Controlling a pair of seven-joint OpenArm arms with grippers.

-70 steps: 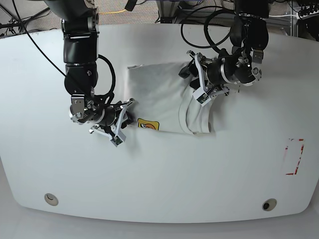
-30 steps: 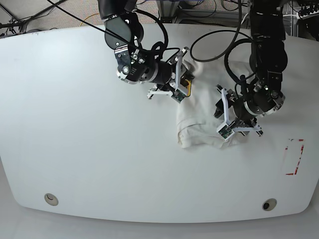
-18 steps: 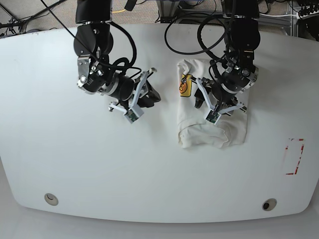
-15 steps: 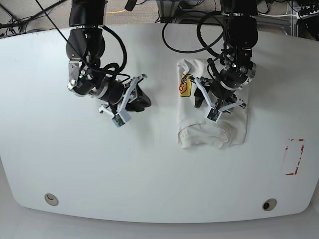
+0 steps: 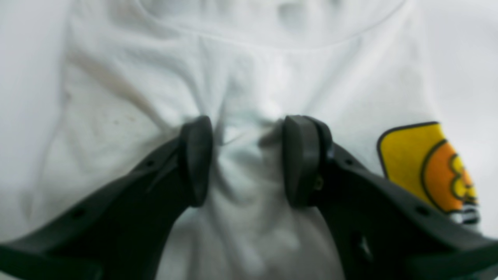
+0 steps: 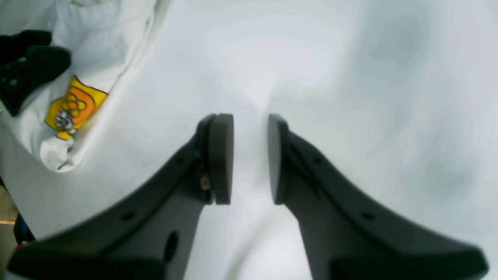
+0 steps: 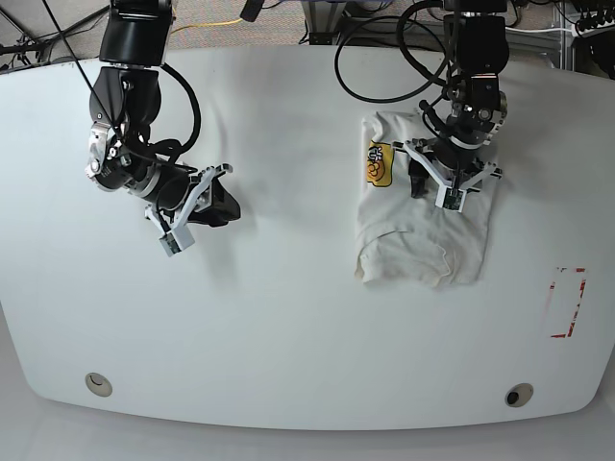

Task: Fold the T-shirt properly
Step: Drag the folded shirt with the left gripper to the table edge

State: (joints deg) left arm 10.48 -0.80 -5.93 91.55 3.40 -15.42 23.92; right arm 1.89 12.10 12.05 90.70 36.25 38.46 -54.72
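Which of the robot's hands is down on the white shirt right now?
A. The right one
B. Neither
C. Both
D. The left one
D: the left hand sits on the shirt with cloth bunched between its fingers, while the right hand is off over bare table, apart from the shirt.

Bare counter lies ahead of and between the right fingers; bunched T-shirt fills the gap between the left fingers.
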